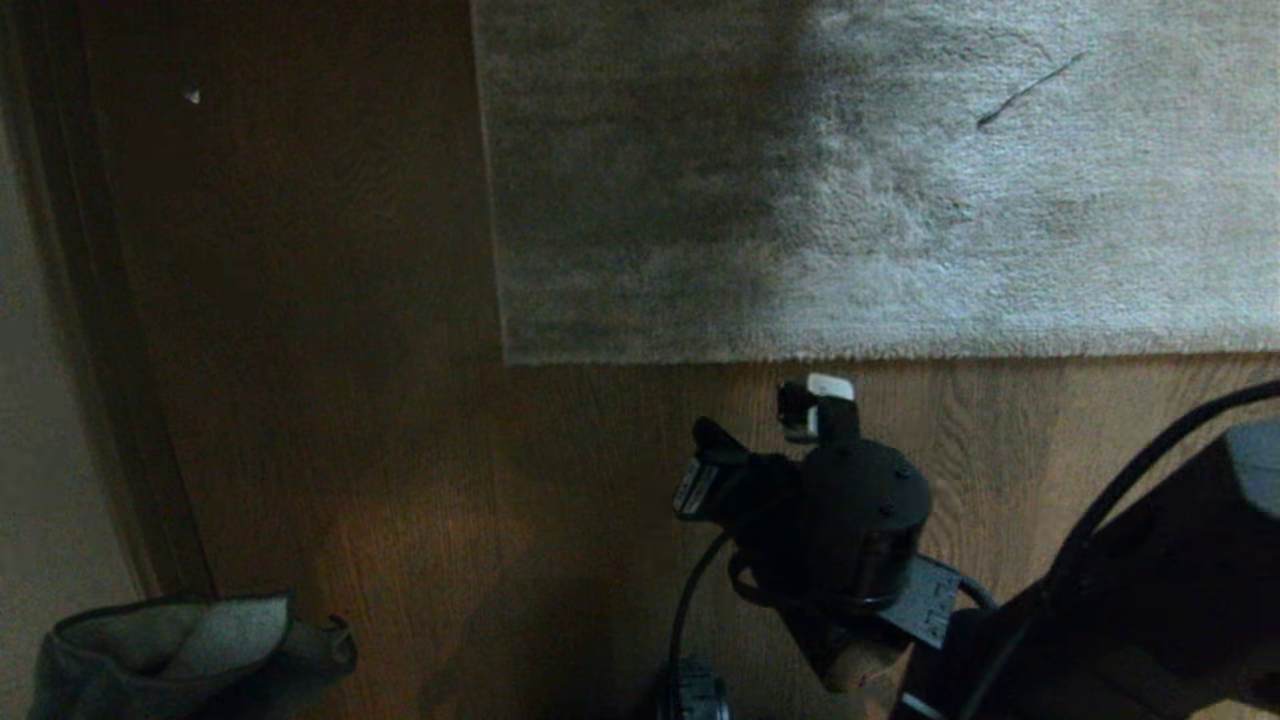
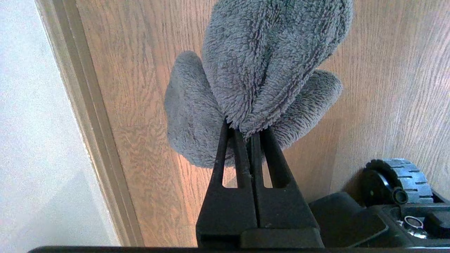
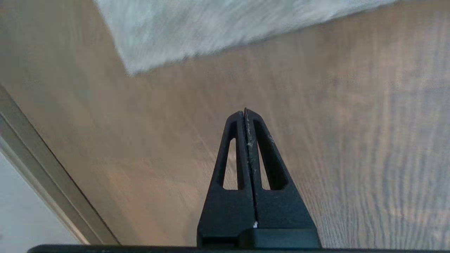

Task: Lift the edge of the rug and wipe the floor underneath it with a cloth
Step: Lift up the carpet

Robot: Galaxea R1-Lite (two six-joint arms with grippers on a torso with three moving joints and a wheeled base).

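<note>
Floor-level scene: wood planks, pale wall and skirting along one side.

Floor [image 1: 330, 400] is brown wood plank with wavy grain, the grain running away from the camera in the head view. A brown baseboard [image 1: 100, 330] runs along the left of the head view, where planks meet a pale, plain wall [image 1: 35, 470]; both wrist views show the same strip as a lighter beige moulding against a whitish wall. Lighting is uneven: the left and far part of the planks lies in deep shadow, the near right part is brighter, and a warm patch falls on the boards near the bottom centre.
</note>
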